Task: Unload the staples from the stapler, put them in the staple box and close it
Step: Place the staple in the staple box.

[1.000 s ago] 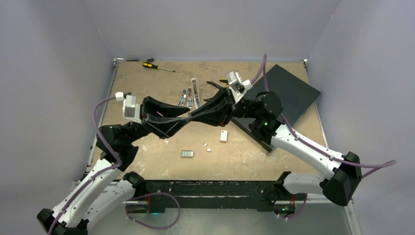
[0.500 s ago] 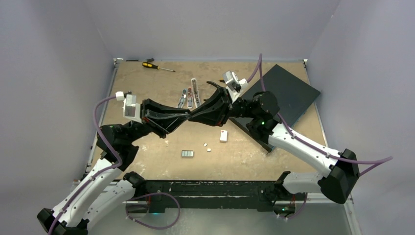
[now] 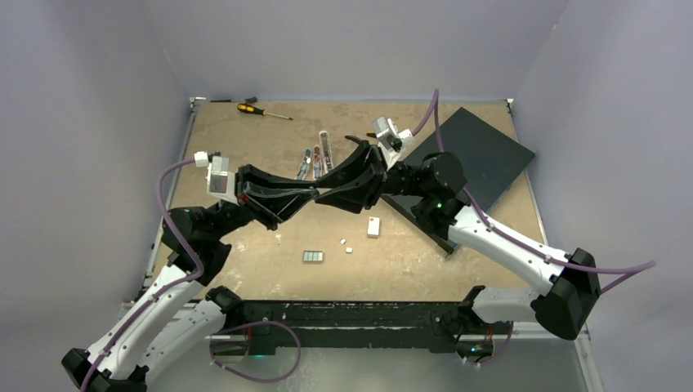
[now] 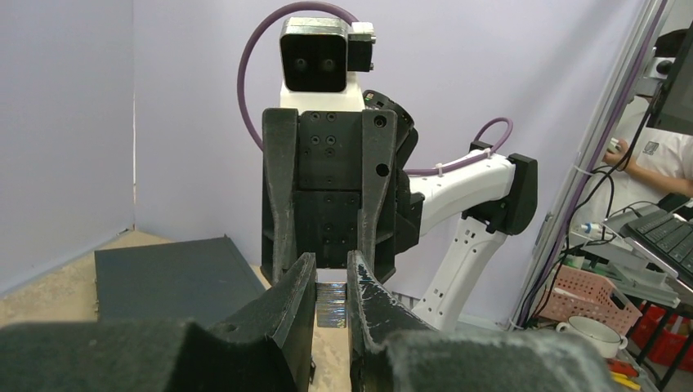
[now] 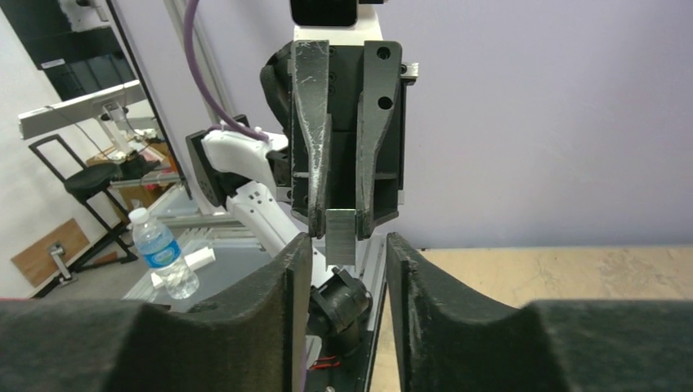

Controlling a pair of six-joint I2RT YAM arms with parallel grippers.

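My left gripper is shut on a short silvery block of staples and holds it in the air above the middle of the table. My right gripper is open, tip to tip with the left one, its fingers on either side of that block. In the top view the two grippers, left and right, meet over the table. The stapler lies opened in parts behind them. More staples lie on the table: a block and two small bits.
A small white piece lies near the right arm. A yellow-handled screwdriver lies at the back left. A dark board leans at the back right. Purple walls close in the table.
My right gripper has shifted a little left and its fingers now reach around my left gripper's tips. My left gripper has barely moved and has closed on the staples, taking them from my right gripper.
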